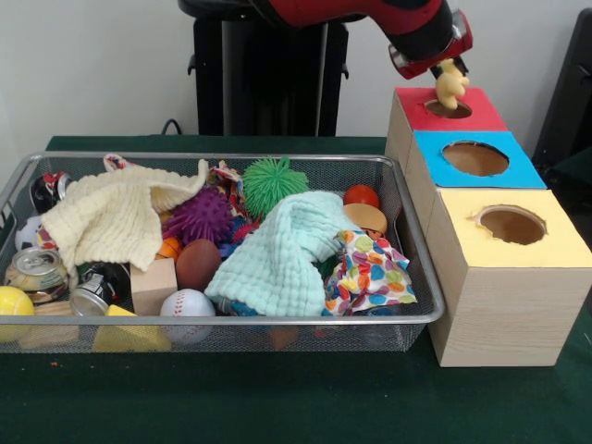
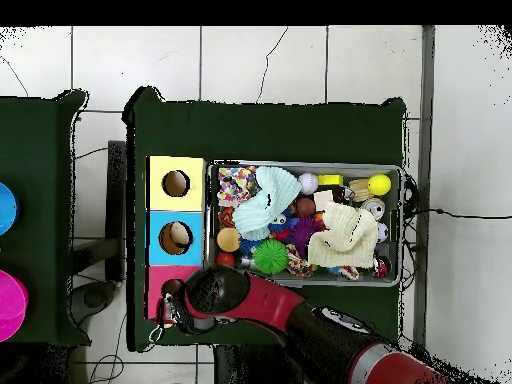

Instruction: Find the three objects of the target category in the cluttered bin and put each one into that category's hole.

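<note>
Pincer: the gripper (image 1: pixel 450 70) hangs just above the red-topped hole (image 1: pixel 448 108), pinching a pale yellow toy figure (image 1: pixel 451 86) by its upper end.
Bin (image 1: pixel 231 320): left of the boxes, crowded; a cream cloth (image 1: pixel 111 217), green spiky ball (image 1: pixel 275 183) and mint cloth (image 1: pixel 277 259) may hide other figures.
Toy: dangles over the hole, lower part at the opening.
Handling: likely light, soft and rubbery, not fragile; lumpy limbs give purchase, so a pinch across the body seems safest.
Risk: could catch the rim.
</note>
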Available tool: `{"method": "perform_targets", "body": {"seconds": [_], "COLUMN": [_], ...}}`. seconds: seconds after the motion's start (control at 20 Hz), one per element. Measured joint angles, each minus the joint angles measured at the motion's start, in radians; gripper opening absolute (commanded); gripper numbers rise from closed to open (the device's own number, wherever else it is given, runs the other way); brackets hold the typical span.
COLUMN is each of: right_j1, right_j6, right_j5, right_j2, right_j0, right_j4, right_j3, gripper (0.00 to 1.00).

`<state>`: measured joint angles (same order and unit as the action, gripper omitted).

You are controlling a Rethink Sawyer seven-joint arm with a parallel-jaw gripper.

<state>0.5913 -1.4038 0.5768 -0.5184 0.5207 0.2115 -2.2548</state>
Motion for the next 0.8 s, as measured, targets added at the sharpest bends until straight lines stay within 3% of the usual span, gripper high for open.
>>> {"method": "perform_targets", "body": {"seconds": [0.8], "right_j1": [0.029], "right_j6": [0.0], "right_j5": [-0.084], "right_j2": [-0.001], "right_j0": [0.002], "right_j4": [-0.01], "right_j3": [0.004], "gripper": [0.0]}}
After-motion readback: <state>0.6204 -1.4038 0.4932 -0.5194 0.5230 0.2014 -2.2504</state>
